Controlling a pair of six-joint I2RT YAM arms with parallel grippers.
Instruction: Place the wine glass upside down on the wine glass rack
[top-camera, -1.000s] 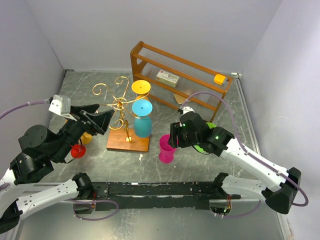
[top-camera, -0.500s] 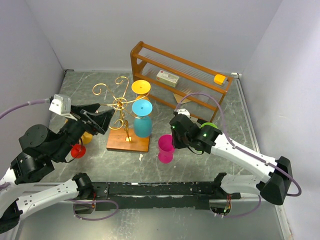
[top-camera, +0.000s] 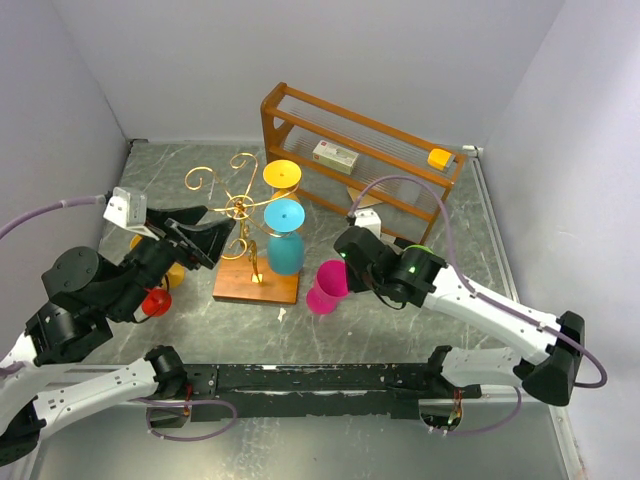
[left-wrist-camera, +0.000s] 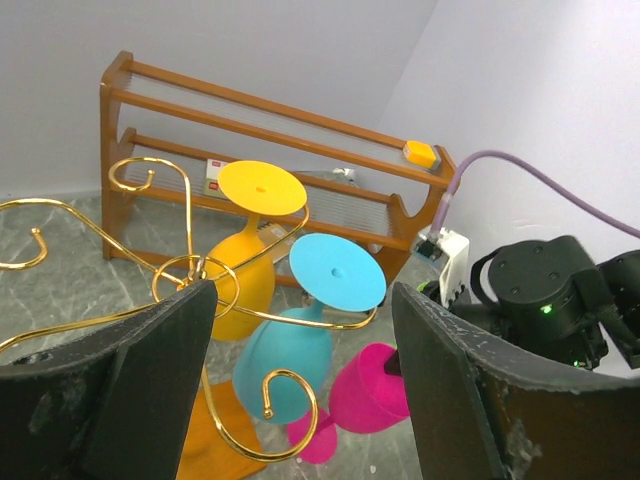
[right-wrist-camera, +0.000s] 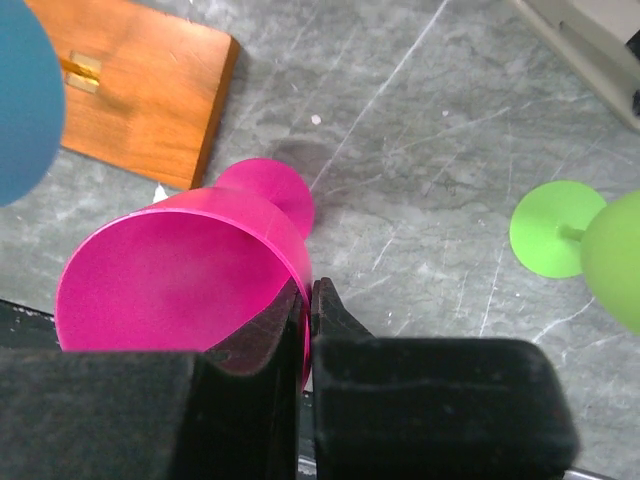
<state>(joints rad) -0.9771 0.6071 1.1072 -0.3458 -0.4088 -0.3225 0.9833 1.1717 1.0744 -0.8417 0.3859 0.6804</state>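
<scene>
Surface: a grey veined stone table (top-camera: 380, 335) is lying under both my arms.
Room: plain pale walls are closing in on three sides.
Right gripper (right-wrist-camera: 305, 295): I am pinching the rim of the pink wine glass (right-wrist-camera: 180, 290) between nearly touching fingers, one inside the bowl and one outside.
Left gripper (left-wrist-camera: 300, 300): I am holding it wide and empty, facing the scrolls of the wine glass rack (top-camera: 241, 207).
Task's glass: it is tilting just ahead of my right fingers, beside the rack's wooden base and not on the rack.
Glasses, counted: six. They are the pink one, a blue glass (top-camera: 285, 245) and a yellow glass (top-camera: 282, 175) hanging upside down on the rack, a green glass (right-wrist-camera: 555, 228) right of my right gripper, and a red glass and another yellow glass below my left arm.
Racks: one gold rack and one brown wooden shelf (top-camera: 272, 110) beyond it.
On the shelf: one small box (top-camera: 335, 157) and one yellow block (top-camera: 439, 158).
Change: a second ago my right jaws were standing apart at the upright pink glass; now they are clamping it and it is leaning.
</scene>
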